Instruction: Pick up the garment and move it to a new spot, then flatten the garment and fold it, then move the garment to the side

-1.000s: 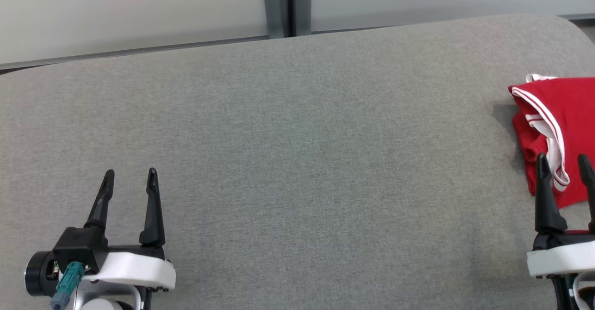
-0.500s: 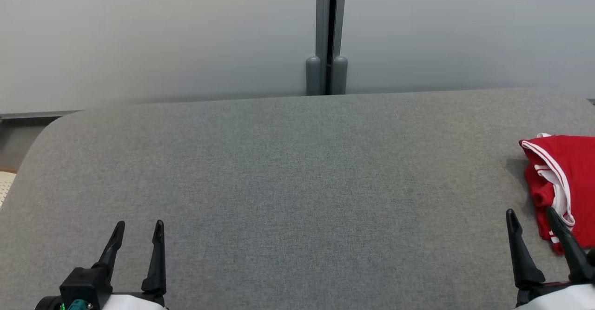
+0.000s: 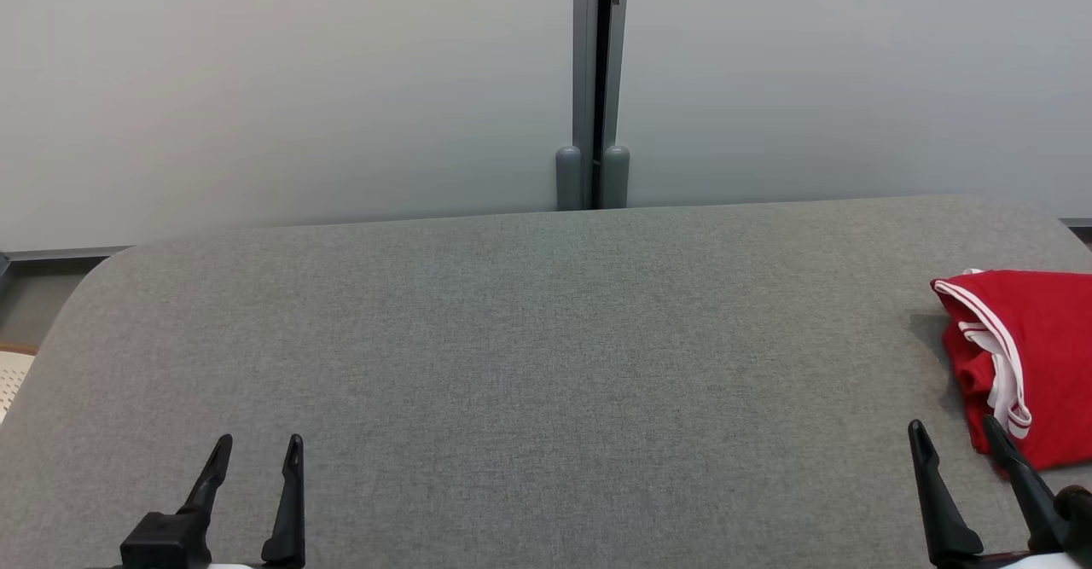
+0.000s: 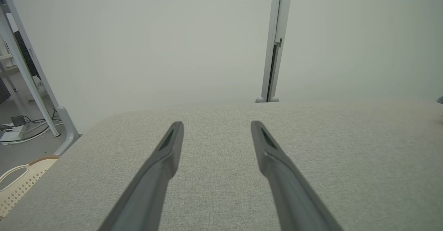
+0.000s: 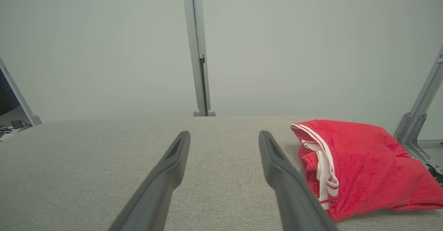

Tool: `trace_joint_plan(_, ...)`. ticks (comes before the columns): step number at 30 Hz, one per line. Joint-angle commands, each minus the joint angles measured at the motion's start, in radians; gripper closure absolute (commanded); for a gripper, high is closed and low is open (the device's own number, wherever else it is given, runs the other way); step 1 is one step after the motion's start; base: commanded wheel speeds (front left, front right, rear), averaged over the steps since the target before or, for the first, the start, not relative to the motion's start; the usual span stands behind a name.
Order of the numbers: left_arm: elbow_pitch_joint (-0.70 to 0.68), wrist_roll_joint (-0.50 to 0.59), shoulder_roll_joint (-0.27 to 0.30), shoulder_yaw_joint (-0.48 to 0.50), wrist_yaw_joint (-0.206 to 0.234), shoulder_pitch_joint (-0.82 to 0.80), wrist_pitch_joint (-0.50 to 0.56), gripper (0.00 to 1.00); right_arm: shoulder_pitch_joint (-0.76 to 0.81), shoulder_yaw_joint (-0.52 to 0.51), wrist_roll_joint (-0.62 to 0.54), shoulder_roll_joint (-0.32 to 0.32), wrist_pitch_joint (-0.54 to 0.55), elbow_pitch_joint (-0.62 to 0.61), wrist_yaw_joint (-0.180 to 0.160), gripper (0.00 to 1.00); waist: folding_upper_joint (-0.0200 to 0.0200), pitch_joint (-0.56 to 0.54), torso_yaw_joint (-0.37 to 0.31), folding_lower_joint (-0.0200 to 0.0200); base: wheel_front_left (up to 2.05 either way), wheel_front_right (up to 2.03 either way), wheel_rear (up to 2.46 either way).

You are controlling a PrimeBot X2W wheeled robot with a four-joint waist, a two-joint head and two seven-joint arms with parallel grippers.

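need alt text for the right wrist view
A bunched red garment with white trim lies on a grey fabric surface, at the view's right beside the open right claw, whose two dark fingers hold nothing. A pale wall with a grey post stands behind.

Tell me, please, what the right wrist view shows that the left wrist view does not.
Right wrist view: the red garment with white trim, lying on that view's right past the open right tool, and a metal bracket beyond it. Left wrist view: a pale perforated basket and cables on the floor, left of the open left tool. Both: the grey padded surface and the wall's vertical post.
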Motion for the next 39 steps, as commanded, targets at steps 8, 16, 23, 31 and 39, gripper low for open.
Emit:
trace_joint_plan(8, 0.003, 0.0, 0.013, -0.002, 0.012, -0.001, 0.008, 0.0, 0.014, -0.009, -0.011, 0.004, 0.007, -0.015, 0.0, 0.0, -0.0001, 0.003, -0.003, 0.0, 0.0, 0.0, 0.0)
trace_joint_plan(16, 0.01, -0.003, 0.02, -0.004, 0.013, -0.006, 0.006, 0.0, 0.018, -0.011, -0.01, 0.007, -0.002, -0.009, 0.0, 0.0, -0.0001, 0.001, -0.003, 0.0, 0.0, 0.0, 0.0)
trace_joint_plan(23, 0.013, -0.006, 0.027, -0.01, 0.012, -0.007, 0.008, 0.0, 0.023, -0.007, -0.011, 0.009, -0.002, -0.006, 0.0, 0.0, -0.0001, -0.004, -0.002, 0.0, 0.0, 0.0, 0.0)
trace_joint_plan(31, 0.037, -0.01, 0.0, -0.019, 0.006, 0.012, 0.01, 1.0, 0.014, 0.002, -0.004, 0.02, 0.0, 0.025, 0.0, 1.0, -0.0001, -0.005, -0.001, 0.0, 0.0, 0.0, 0.0)
trace_joint_plan(39, 0.048, -0.147, -0.025, 0.02, -0.024, -0.014, 0.044, 1.0, -0.026, -0.003, 0.158, 0.022, 0.001, 0.068, 0.0, 1.0, -0.0001, 0.001, -0.003, 0.0, 0.0, 0.0, 0.0)
